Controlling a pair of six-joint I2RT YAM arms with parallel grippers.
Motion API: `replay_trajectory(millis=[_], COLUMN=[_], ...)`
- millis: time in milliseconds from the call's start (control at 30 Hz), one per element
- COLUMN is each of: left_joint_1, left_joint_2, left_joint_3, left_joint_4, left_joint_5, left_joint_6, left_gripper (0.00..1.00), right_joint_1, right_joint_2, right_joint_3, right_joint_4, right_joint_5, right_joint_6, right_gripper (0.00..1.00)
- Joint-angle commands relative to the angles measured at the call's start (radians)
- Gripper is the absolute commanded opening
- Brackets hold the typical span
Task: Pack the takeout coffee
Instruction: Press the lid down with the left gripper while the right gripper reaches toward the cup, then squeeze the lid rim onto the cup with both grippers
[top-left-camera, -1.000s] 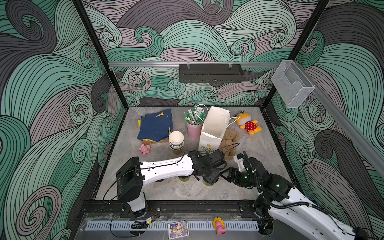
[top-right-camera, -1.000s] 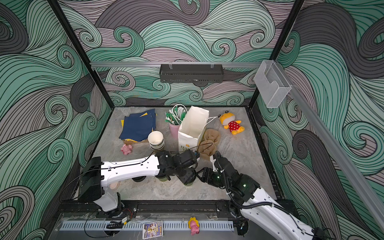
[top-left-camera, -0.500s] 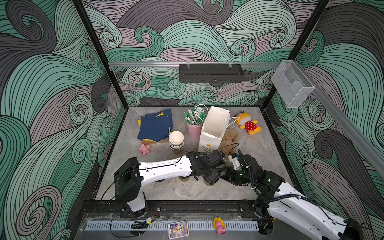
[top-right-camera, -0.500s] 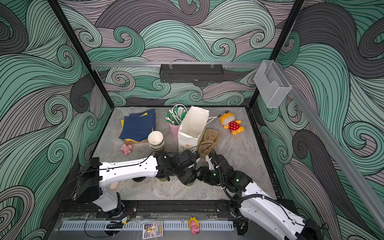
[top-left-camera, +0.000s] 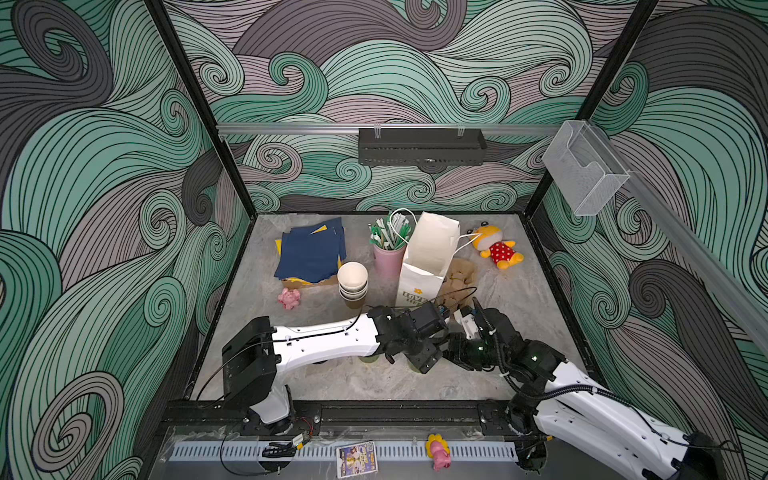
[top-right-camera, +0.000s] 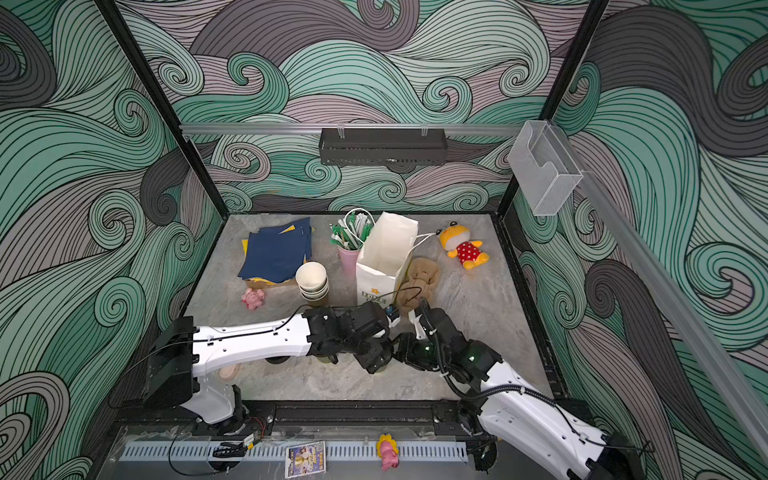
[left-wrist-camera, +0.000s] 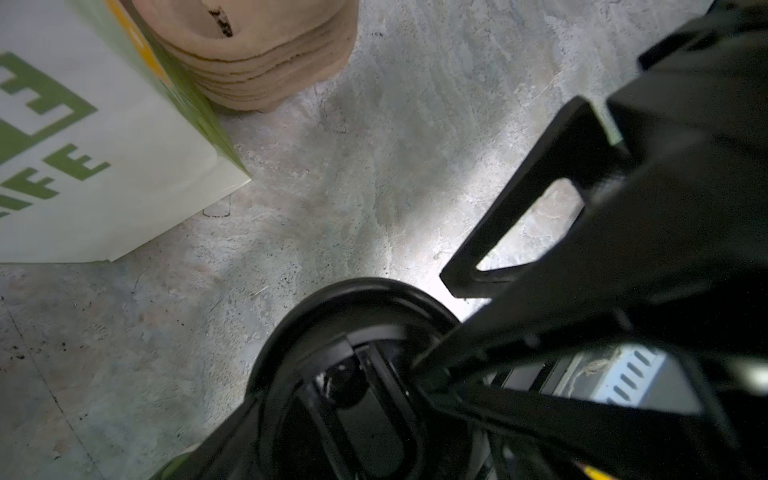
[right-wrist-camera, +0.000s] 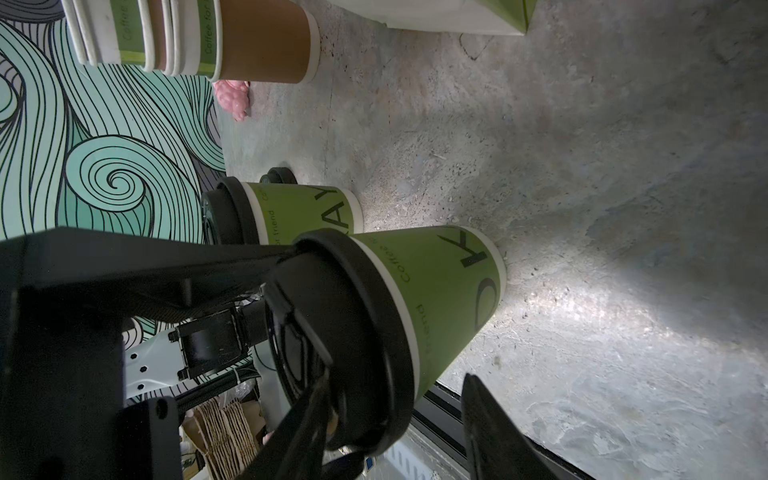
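Now the right gripper (top-left-camera: 451, 356) has slid in beside the left gripper (top-left-camera: 422, 360) at lower centre, so a handover looks near. The left straddles the lid (right-wrist-camera: 365, 324) of the nearer cup (right-wrist-camera: 436, 299), but whether either gripper clamps I cannot tell. Two lidded cups stand there, the second cup (right-wrist-camera: 303, 212) just beside it; higher up are one paper bag (top-left-camera: 428, 257), one stack of spare cups (top-left-camera: 353, 282) and one straw cup (top-left-camera: 388, 259).

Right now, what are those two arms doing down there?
Both arms meet at the front of the table over a green cup standing there. The left end effector is at its black lid; the right end effector hovers beside the cup, and I cannot tell whether either grips. A second lidded cup stands nearby. Neither is in the white bag yet.
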Motion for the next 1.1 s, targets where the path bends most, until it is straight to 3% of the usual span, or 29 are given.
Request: replay_trajectory(millis=[0,267,467,667,1067], left_joint_1=[-0.002,-0.002,0.004,0.006,0.005], left_joint_2=[-0.045,-0.166,-0.255,-0.31,-0.337], left_joint_3=[-0.012,-0.05,-0.071,-0.132,-0.178], left_joint_4=[0.035,0.091,0.012,0.018,-0.005], left_joint_5=[0.019,-0.028,-0.212,-0.207,-0.192], left_joint_6=[0.007,-0.034,-0.23,-0.422,-0.554], left_gripper=[0.85,0.88,0.87,0.76,0.63], right_joint_1=[-0.001,-0.003,-0.002,-0.002,-0.001], right_joint_2=[0.016,0.025,-0.005,-0.041,0.134], right_joint_3=[-0.012,-0.002,0.042,0.102,0.115], right_joint_4=[-0.07,-0.082,-0.104,-0.107,-0.026], right_joint_5=[0.003,0.003,0.0,0.005,0.0], right_joint_6=[-0.009,-0.02,-0.052,-0.08,-0.117], right_gripper=[0.52,0.52,0.57,0.69,0.71])
